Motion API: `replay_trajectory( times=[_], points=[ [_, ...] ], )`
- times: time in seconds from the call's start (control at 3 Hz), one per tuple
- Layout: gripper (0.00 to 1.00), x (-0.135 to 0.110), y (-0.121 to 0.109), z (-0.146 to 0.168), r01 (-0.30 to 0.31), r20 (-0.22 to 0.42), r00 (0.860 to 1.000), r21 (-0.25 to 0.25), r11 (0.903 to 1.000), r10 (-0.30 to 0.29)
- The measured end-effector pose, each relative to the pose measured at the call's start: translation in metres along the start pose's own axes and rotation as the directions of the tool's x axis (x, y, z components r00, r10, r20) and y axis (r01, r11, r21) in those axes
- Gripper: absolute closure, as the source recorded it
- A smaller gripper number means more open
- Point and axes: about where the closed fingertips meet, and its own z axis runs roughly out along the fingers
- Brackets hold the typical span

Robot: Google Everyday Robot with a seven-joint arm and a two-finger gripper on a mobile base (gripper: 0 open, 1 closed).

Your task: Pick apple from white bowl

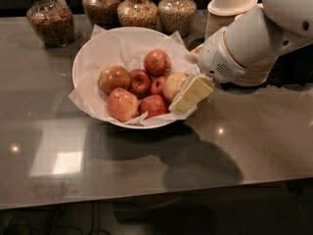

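The white bowl (93,48), lined with crinkled white paper, stands on the dark counter at the back centre. It holds several apples. The pale yellow-cream apple (172,85) lies at the bowl's right side, among smaller red apples (156,61) and an orange-brown apple (113,78). My gripper (189,96) reaches in over the bowl's right rim from the right. Its cream-coloured tip lies right against the pale apple's right side and hides part of it. The apple rests in the bowl with the others.
Several glass jars of grains (50,21) (137,9) (177,11) line the back of the counter. A stack of beige paper cups (232,4) stands at the back right, behind my white arm (244,43). The counter's front edge runs along the bottom.
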Motion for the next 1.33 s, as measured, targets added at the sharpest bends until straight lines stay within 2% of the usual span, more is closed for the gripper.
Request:
replay_trajectory(
  times=[0.67,1.33],
  points=[
    [0.17,0.005,-0.002,0.005,-0.017,-0.006,1.000,-0.007,0.9998,0.017],
    [0.18,0.012,0.000,0.022,-0.043,-0.024,0.999,-0.036,0.9985,0.042]
  ],
)
